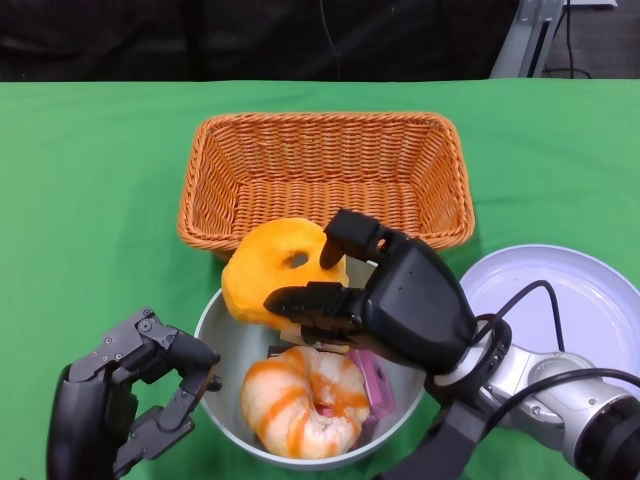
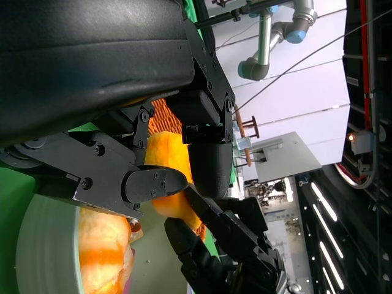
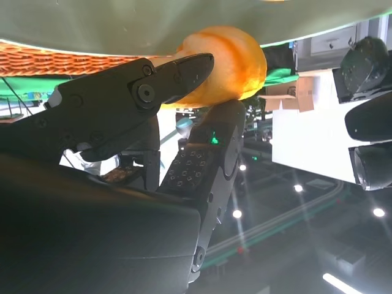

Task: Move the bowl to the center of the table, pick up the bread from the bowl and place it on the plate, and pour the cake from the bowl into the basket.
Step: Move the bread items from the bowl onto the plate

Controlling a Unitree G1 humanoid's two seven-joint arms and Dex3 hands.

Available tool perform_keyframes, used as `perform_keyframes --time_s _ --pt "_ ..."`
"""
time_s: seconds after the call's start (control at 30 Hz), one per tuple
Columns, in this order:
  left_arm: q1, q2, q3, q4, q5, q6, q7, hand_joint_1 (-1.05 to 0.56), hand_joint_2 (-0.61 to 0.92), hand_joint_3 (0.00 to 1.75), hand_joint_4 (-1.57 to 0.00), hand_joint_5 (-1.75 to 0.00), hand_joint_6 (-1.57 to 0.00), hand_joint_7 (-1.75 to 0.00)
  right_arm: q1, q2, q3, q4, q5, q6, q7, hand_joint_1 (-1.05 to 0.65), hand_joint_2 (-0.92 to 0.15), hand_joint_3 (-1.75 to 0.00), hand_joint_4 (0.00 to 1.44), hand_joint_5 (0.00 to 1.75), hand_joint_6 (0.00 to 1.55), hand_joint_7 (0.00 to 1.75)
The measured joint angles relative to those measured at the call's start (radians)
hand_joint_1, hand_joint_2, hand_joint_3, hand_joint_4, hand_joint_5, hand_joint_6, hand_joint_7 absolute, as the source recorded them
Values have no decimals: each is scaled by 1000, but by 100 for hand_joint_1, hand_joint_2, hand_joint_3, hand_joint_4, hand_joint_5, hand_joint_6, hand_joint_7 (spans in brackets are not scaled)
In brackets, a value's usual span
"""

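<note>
The bread [image 1: 275,275] is a plain yellow-orange ring with a small hole, lifted over the far rim of the bowl [image 1: 222,345] and pinched between the thumb and fingers of the right hand [image 1: 385,295]; the right wrist view shows fingertips [image 3: 190,67] pressed on its rounded side. One more ring lies in the bowl, the cake [image 1: 305,400], pale with orange stripes, beside a small pink piece I cannot identify. There is one bowl, one wicker basket [image 1: 325,175], one white plate [image 1: 575,300]. The bowl sits near the table's near edge, just in front of the basket, almost touching it; the plate lies to the right, close to the right forearm. The left hand [image 1: 130,400] rests beside the bowl's left rim with fingers curled; whether it touches the rim I cannot tell. Green table [image 1: 90,180] lies open to the left.
</note>
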Motion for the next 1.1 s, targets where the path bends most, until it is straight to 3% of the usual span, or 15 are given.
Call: perform_keyframes --time_s 0.4,0.87,1.0,1.1 --pt "-2 3 1 0 0 5 0 -6 87 49 -75 -141 -76 -116 8 -4 -1 2 1 -28 -60 -28 -84 0 60 140 121 8" --pt "-6 5 0 10 -25 7 -7 -5 83 57 -74 -140 -77 -114 69 -73 -40 -115 12 -116 -48 -23 -85 0 55 146 115 19" --pt "-8 7 2 19 -21 7 -7 -4 77 70 -74 -140 -76 -117 93 -87 -65 -155 19 -128 -21 -23 -85 0 55 143 98 51" --pt "-8 9 3 21 -19 7 -7 -4 73 75 -75 -140 -77 -117 107 -96 -83 -173 45 -149 0 -20 -86 0 58 136 93 60"
